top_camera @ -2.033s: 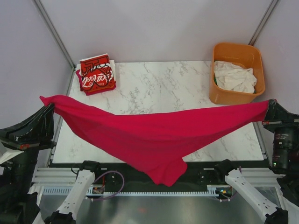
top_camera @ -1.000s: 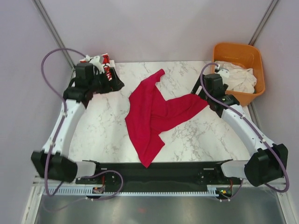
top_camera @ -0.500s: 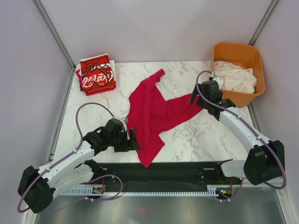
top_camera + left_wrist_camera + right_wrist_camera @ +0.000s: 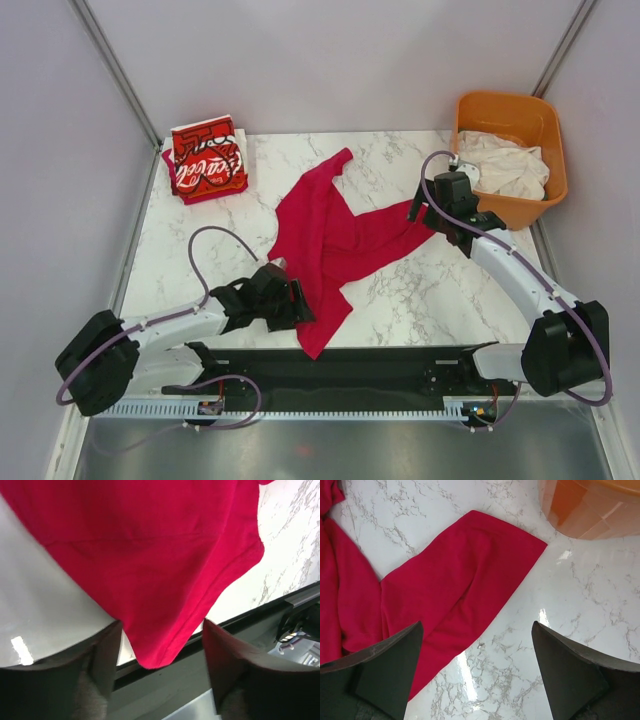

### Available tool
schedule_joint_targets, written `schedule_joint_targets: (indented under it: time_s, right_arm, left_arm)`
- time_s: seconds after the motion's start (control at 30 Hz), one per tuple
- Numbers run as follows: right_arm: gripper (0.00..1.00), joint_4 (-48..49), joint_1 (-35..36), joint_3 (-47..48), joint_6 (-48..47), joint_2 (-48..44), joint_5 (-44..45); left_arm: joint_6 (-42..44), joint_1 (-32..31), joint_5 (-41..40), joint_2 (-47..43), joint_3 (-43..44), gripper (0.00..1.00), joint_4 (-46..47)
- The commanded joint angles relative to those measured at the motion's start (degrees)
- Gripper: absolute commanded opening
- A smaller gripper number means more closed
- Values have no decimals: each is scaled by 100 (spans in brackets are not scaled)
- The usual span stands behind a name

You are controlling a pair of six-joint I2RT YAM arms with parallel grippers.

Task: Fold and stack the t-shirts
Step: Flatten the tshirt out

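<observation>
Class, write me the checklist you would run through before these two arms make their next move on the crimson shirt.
1. Crimson t-shirt spread flat: not ok, it lies bunched and twisted on the table.
2. Shirt fully on the table: not ok, its near corner overhangs the front edge.
3. Left gripper open around that corner: ok.
4. Left fingers touching the cloth: cannot tell.
5. Right gripper open above the shirt's end nearest the orange tub: ok.
6. Folded Coca-Cola shirt clear of both arms: ok.
</observation>
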Motion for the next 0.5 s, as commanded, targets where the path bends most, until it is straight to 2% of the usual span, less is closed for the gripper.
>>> schedule_joint_targets:
  time_s: [0.0,0.07,0.1,0.2,0.37,0.4,0.47]
  right_arm:
    - [98,96,-39,20,-78,-80,34]
    - [98,96,-39,-41,-78,-133,16]
    - [98,105,-39,-76,-69,-150,16]
    - [98,123,-48,-234,1,-142,7]
    - [98,254,-82,-708,195,-19,-388]
    - [98,333,-83,-788,238,-1,-449]
    - [98,439,-117,-1007,326,95,-502]
  left_arm:
    - [-300,-197,-235,311,139,68,415]
    - [-300,-215,-261,303,130,54,433]
    - [-291,-215,-279,277,113,35,450]
    - [-203,-215,-367,215,113,2,459]
    - [86,-110,-769,-329,305,2,57]
    - [278,82,-876,-574,384,2,-389]
    - [525,468,-982,-803,534,2,-665]
